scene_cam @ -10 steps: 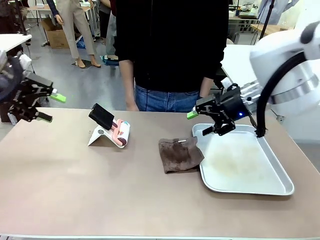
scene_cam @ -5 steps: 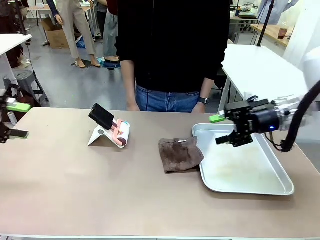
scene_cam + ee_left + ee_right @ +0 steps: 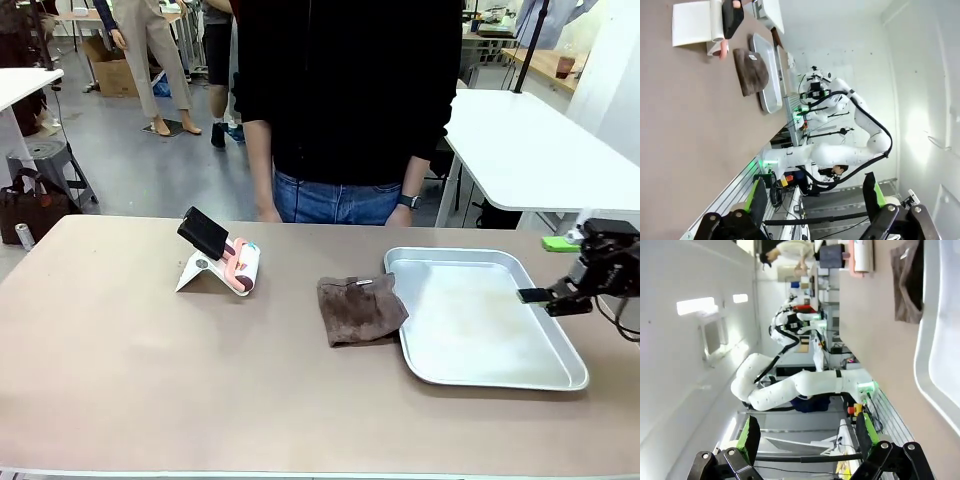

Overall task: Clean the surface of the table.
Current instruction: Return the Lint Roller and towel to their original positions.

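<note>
We see the table (image 3: 150,380) spanning the whole near part of the front view, its tan top running from edge to edge. Toward its far edge, left of the middle, a lint roller (image 3: 240,265) with a pink handle lies with its loose white sheet propped out, a black-headed tool resting on it. Near the middle lies a crumpled brown cloth (image 3: 358,308), its right side touching the left rim of the metal tray (image 3: 480,370), which takes up the right end of the tabletop. A person in a black top (image 3: 345,90) stands at the far edge, behind the cloth. Our right gripper (image 3: 565,272) hangs at the table's right edge, just beside the tray's right rim, jaws wide and holding nothing; the arm behind it is cut off by the picture's side. In the left wrist view our left gripper (image 3: 815,200) also stands wide and empty, off the table's end, with the tabletop turned sideways and the cloth and tray small in the distance
</note>
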Controlling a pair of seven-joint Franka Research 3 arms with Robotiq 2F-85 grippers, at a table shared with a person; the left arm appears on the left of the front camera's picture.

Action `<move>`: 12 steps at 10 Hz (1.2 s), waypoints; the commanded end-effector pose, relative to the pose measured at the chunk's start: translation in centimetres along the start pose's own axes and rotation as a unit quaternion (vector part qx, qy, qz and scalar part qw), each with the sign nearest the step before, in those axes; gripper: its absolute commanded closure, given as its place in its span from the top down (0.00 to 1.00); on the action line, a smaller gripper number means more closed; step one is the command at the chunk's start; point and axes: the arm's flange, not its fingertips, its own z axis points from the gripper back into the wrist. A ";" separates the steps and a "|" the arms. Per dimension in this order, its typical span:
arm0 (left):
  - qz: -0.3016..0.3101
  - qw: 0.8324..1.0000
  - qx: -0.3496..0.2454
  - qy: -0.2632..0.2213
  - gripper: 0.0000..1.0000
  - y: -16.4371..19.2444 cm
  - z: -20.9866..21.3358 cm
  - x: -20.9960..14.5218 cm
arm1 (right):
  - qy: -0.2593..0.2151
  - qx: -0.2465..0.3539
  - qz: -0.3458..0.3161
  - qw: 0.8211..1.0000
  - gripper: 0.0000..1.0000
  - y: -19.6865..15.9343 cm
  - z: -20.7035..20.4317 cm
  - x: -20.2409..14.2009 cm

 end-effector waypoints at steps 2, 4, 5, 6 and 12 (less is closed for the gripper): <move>0.000 1.000 0.000 0.000 1.00 0.0 0.0 0.0 | 0.000 0.000 0.000 1.000 1.00 0.0 0.0 0.0; 0.000 1.000 0.000 0.000 1.00 0.0 0.0 0.0 | 0.000 0.000 0.000 1.000 1.00 0.0 0.0 0.0; 0.000 1.000 0.000 0.000 1.00 0.0 0.0 0.0 | 0.000 0.000 0.000 1.000 1.00 0.0 0.0 0.0; 0.000 1.000 0.000 0.000 1.00 0.0 0.0 0.0 | 0.000 0.000 0.000 1.000 1.00 0.0 0.0 0.0; 0.000 1.000 0.000 0.000 1.00 0.0 0.0 0.0 | 0.000 0.000 0.000 1.000 1.00 0.0 0.0 0.0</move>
